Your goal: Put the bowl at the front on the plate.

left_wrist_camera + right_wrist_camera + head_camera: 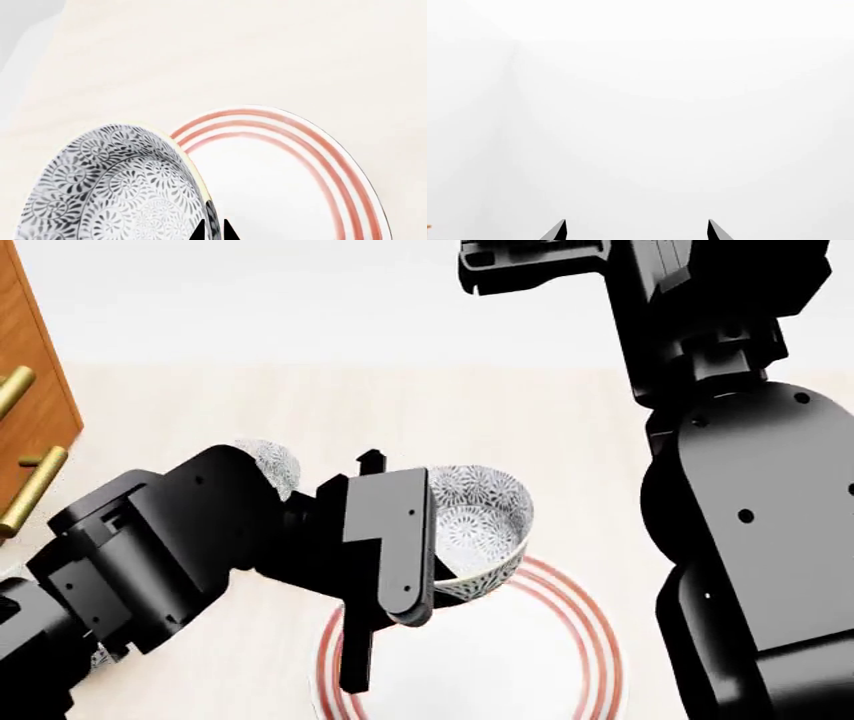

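My left gripper (213,231) is shut on the rim of the bowl (113,190), a white bowl with a dense blue-grey floral pattern. In the head view the bowl (481,525) hangs tilted over the far edge of the plate (561,640), a wide white plate with three thin red rings. The plate (287,175) lies just beyond the bowl's rim in the left wrist view. My right gripper (636,231) is open, with only blank white background before it; that arm is raised at the right of the head view.
A second patterned bowl (267,465) peeks out behind my left arm. A wooden cabinet with brass handles (34,475) stands at the left edge. The pale table (561,420) stretches beyond the plate.
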### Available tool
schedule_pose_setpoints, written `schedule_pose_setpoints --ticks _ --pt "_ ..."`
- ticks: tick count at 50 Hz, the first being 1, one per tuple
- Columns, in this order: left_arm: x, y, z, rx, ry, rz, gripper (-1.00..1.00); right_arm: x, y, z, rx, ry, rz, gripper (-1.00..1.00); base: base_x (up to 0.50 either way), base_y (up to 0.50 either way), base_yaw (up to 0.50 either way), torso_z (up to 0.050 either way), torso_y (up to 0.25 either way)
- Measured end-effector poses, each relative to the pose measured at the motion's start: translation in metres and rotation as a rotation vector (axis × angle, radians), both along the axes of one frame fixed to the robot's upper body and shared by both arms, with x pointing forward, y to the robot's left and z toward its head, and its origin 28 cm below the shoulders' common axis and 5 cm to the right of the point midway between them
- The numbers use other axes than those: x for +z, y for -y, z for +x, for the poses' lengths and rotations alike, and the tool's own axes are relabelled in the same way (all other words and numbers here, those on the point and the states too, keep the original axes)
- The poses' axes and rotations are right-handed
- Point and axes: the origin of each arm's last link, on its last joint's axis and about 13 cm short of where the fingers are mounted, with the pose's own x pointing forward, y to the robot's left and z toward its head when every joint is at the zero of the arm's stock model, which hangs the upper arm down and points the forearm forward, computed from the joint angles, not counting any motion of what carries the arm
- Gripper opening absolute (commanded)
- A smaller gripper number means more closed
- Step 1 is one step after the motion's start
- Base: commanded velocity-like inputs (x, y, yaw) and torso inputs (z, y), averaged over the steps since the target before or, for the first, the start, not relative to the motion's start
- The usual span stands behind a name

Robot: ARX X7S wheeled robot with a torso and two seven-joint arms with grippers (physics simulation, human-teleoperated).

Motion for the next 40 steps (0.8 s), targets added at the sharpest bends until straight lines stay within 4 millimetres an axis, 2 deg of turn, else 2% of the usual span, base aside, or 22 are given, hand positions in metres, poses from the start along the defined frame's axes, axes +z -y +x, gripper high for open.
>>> schedule_pose_setpoints --ticks 21,40 --pt "-0.017 0.013 -0.009 -0.067 -0.043 0.049 -1.00 -0.008 0.004 0.006 -0.016 -0.009 0.001 1.00 0.00 0.00 0.00 0.000 0.000" --pt "-0.037 0.011 -0.013 -0.024 -0.047 0.051 -1.00 -0.014 0.006 0.009 -0.020 -0.022 0.010 1.00 0.00 0.00 0.00 0.000 0.001"
